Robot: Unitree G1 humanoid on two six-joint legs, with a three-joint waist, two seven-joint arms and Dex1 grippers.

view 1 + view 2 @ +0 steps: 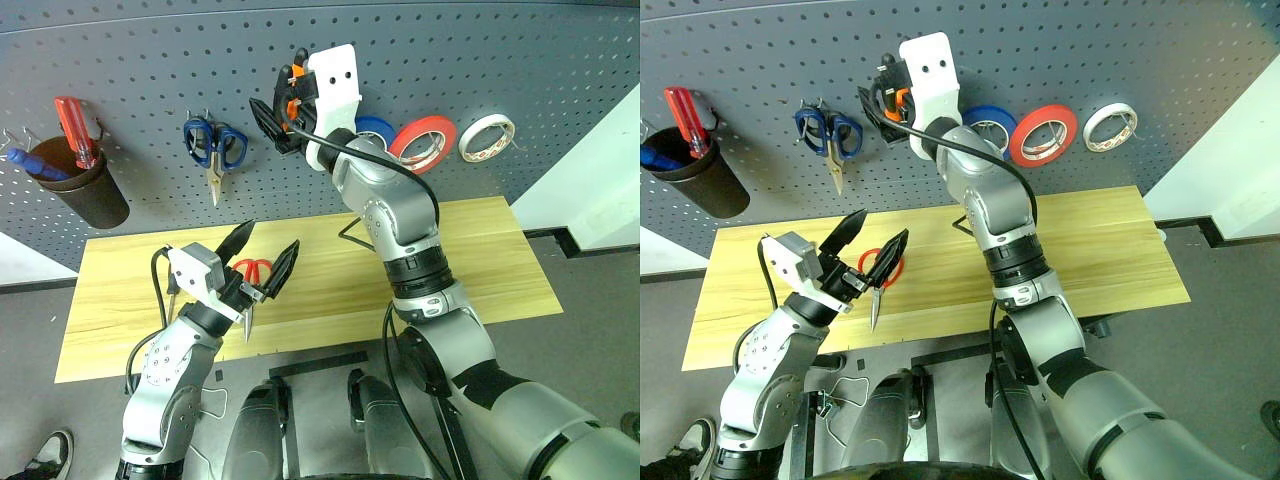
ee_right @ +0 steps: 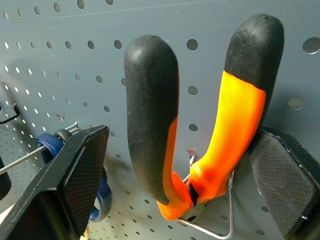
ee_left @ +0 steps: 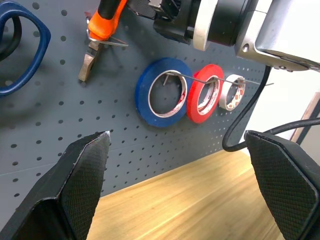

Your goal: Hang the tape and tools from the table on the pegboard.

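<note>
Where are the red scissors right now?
The red scissors lie on the table, toward its left half in the head views, just behind the open left claw, blades pointing to the front edge.

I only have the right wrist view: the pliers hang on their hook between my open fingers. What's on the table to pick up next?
Observer: The red-handled scissors lie on the table, just beneath the left gripper.
Operator: Is that gripper holding anything?
Observer: No, its fingers are spread open and empty.
Operator: And the red tape?
Observer: Already hanging on the pegboard: the red tape sits between the blue roll and the white roll.
</note>
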